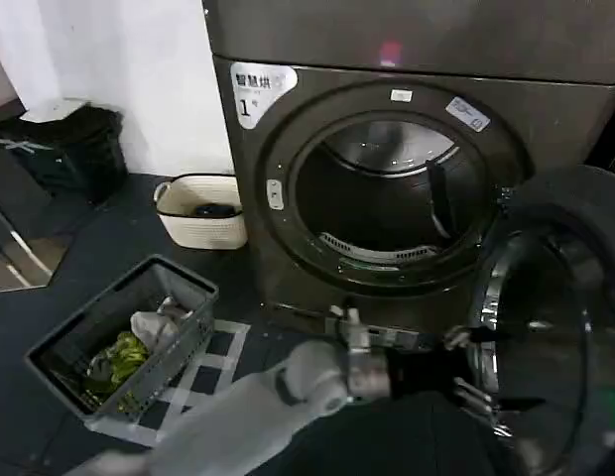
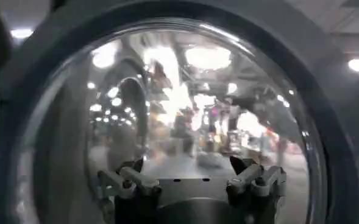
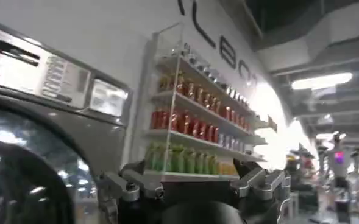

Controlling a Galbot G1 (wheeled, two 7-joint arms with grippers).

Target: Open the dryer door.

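Left hand [image 1: 464, 369], fingers spread, seemingly just beside one dryer door [image 1: 555, 327] swung off one dryer [image 1: 317, 198].

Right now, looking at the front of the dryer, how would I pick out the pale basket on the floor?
Start at the big dark grey dryer with its round opening. Look to the floor at its left, against the white wall: the pale oval basket stands there with something dark inside. Unlike the dark grey mesh crate of clothes nearer the camera, it is cream and solid-walled, with rounded ends.
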